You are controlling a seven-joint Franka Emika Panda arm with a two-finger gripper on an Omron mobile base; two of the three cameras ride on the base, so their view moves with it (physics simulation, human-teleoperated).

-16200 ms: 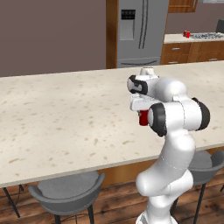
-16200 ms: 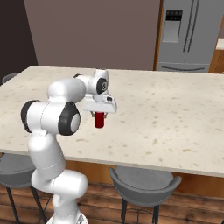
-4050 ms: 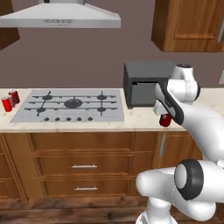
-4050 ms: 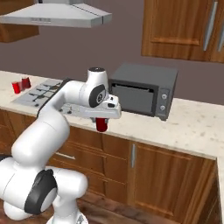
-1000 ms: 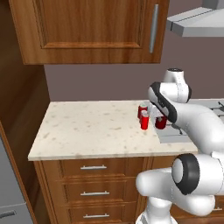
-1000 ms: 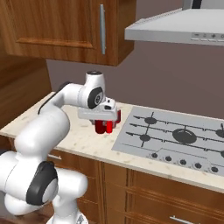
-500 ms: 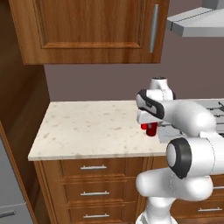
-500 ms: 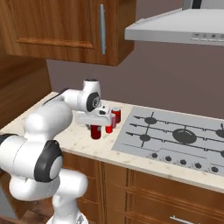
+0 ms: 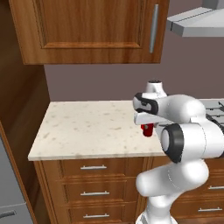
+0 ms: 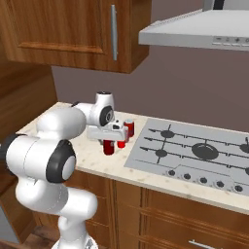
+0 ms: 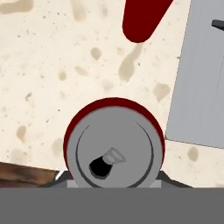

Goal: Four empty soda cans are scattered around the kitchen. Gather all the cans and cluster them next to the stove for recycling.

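Closed on a red soda can, the claw in the left base view hangs from the white arm over the speckled table, near its right end. The can stands upright under the hand, low over the table near its front edge; whether its base touches the surface cannot be told. A wooden wall cabinet hangs above, and a corner of the grey range hood shows at the upper right. Drawers with silver handles sit beneath the table.

From the right base view, the claw grips the same can, which sits just left of the stove, near its front-left corner. Two more red cans stand behind it: one right at the stove's left edge, further back, and another partly hidden by the hand, between the two. The stove's black grates, burners and row of knobs stretch away to the right under the hood.

Looking down the hand view, the held can's silvery top with its open tab hole lies close below the camera, red rim around it. The stove's grey plate lies just to the right of it, and another red can stands beyond on the table.
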